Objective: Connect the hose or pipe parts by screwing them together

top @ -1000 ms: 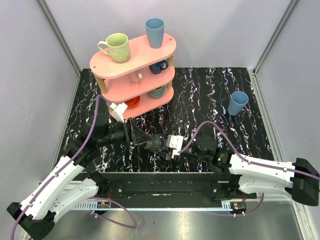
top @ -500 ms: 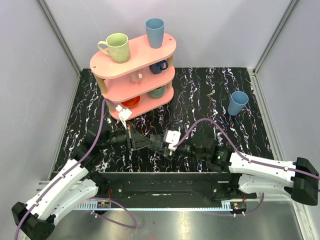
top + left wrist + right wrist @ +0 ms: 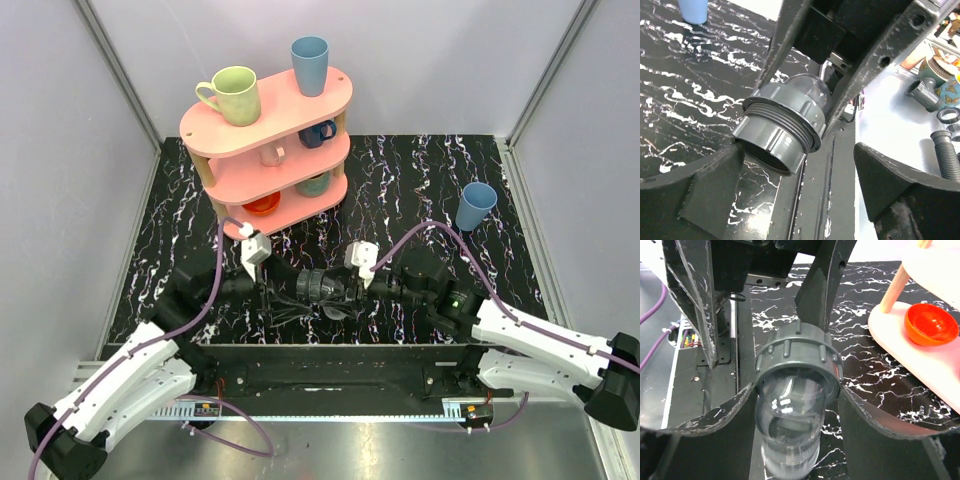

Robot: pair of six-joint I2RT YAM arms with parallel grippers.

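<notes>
The pipe parts show as one piece, held level above the table between the two arms. It is a grey-translucent pipe (image 3: 790, 435) with a dark ribbed collar (image 3: 799, 351) round it, and a grey threaded end (image 3: 777, 132) faces the left wrist camera. From above, this fitting (image 3: 320, 285) hangs inside the table's near edge. My right gripper (image 3: 797, 392) (image 3: 340, 287) is shut on the translucent body, just behind the collar. My left gripper (image 3: 799, 150) (image 3: 283, 292) stands open at the threaded end, with one finger (image 3: 700, 190) close under the rim and the other finger (image 3: 900, 190) well clear.
A pink three-tier shelf (image 3: 215, 128) with mugs and a red bowl (image 3: 931, 324) stands at the back left. One blue cup (image 3: 476, 206) stands on the table at the right. Spare pipe pieces (image 3: 921, 93) and a corrugated hose (image 3: 947, 157) lie beyond the table.
My left gripper closed at the fitting and has now opened wide and let go. Both wrists have turned and shifted, the right one carrying the fitting slightly farther from the bases.
</notes>
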